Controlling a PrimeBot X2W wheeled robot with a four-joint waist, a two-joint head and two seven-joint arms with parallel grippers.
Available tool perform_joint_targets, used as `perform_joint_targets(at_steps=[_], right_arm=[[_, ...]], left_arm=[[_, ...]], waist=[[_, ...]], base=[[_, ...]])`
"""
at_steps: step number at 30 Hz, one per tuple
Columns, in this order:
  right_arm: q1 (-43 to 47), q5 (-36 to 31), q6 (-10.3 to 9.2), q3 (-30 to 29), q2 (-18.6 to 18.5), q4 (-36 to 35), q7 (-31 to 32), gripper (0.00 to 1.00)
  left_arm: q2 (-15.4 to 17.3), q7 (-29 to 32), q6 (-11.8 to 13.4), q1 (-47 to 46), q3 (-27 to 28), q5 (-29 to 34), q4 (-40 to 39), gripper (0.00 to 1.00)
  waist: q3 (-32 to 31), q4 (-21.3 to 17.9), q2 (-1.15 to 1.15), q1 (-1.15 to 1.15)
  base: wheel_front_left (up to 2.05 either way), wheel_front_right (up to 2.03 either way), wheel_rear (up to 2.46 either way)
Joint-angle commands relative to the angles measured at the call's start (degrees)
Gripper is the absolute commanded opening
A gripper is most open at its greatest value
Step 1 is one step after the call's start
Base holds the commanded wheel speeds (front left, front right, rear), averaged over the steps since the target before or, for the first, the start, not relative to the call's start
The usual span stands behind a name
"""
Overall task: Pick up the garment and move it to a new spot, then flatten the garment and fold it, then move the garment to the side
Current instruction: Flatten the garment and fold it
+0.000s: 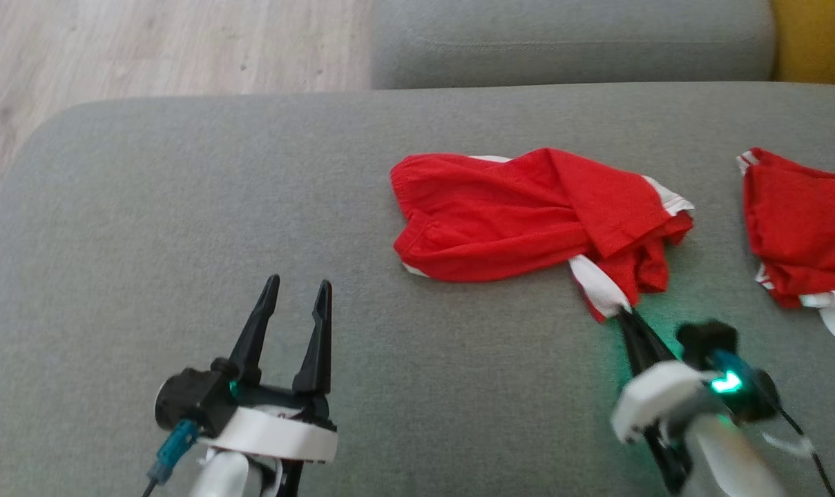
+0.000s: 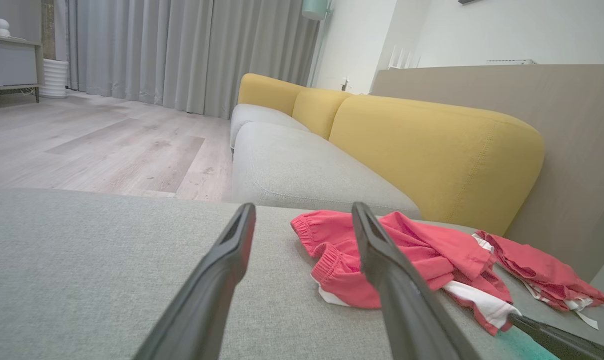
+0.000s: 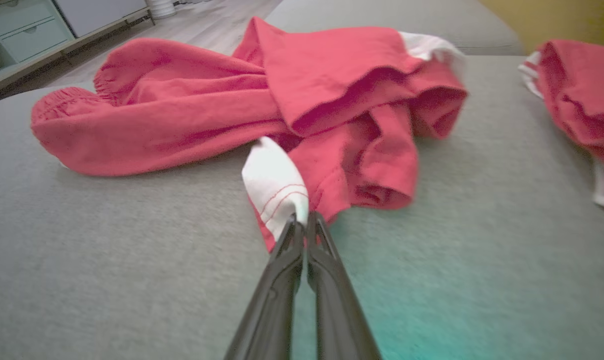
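While our right gripper (image 1: pixel 624 312) is pinching the white trim (image 1: pixel 597 283) at the lower right corner of the red garment (image 1: pixel 500 221), we are holding very little cloth. In the right wrist view the jaws are pressing flat together on that trim (image 3: pixel 274 185), and only the very tips are biting it. The rest of the garment (image 3: pixel 182 120) is lying crumpled across the middle of the grey cushion (image 1: pixel 182 207), with one flap folded over its right half.

We are judging the main risk to be a slip. If we are lifting or dragging quickly, the weight of the bundle and its rub against the cushion could be pulling the trim out from between the tips.

We are also gripping a single hem, so the garment could be rising as a twisted rope instead of opening out, which would be making the flattening harder.

A second red garment (image 1: pixel 797 228) is lying at the right edge of the frame, apart from ours but near. A move that way could be sweeping it along or stacking the two together.

Our left gripper (image 1: pixel 298 283) is hovering at the lower left with its fingers spread wide and nothing between them, well apart from the cloth, so it is offering no backup grip.
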Motion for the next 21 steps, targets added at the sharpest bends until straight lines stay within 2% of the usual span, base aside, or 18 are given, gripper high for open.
perform_joint_targets(at_steps=[1,9,15,16,17,21], right_arm=[[2.02,-1.47,-0.04,-1.08,-0.85,-2.69,-1.05,0.00],[8.40,-4.54,-0.04,-8.43,-2.78,-10.63,1.01,0.00],[11.72,-7.58,-0.04,-13.80,-1.78,-17.91,4.30,0.00],[11.89,-7.69,-0.04,-14.00,-1.45,-18.89,4.34,0.33],[12.03,-7.49,-0.04,-13.99,-1.13,-19.83,4.26,1.00],[12.45,-6.61,-0.04,-11.51,-0.42,-24.40,2.17,1.00]], left_arm=[[0.03,-0.55,0.36,-0.46,2.04,-0.04,-2.07,1.00],[0.03,-0.55,0.56,0.13,2.24,-0.08,-2.59,1.00],[0.03,-0.55,0.46,-0.25,2.21,-0.07,-2.49,1.00],[0.03,-0.55,0.44,-0.34,2.15,-0.07,-2.47,1.00],[0.03,-0.55,0.42,-0.38,2.08,-0.07,-2.43,1.00],[0.03,-0.55,0.32,-0.58,1.85,0.03,-2.18,1.00]], waist=[[-0.96,-1.31,0.00,0.00],[-1.47,-3.36,0.00,0.00],[-1.25,-3.85,0.00,0.00],[-1.23,-3.80,0.00,0.00],[-1.24,-3.74,0.00,0.00],[-1.21,-3.13,0.00,0.00]], base=[[0.00,0.00,0.00],[0.00,0.00,0.00],[0.00,0.00,0.00],[0.00,0.00,0.00],[0.00,0.00,0.00],[0.00,0.00,0.00]])
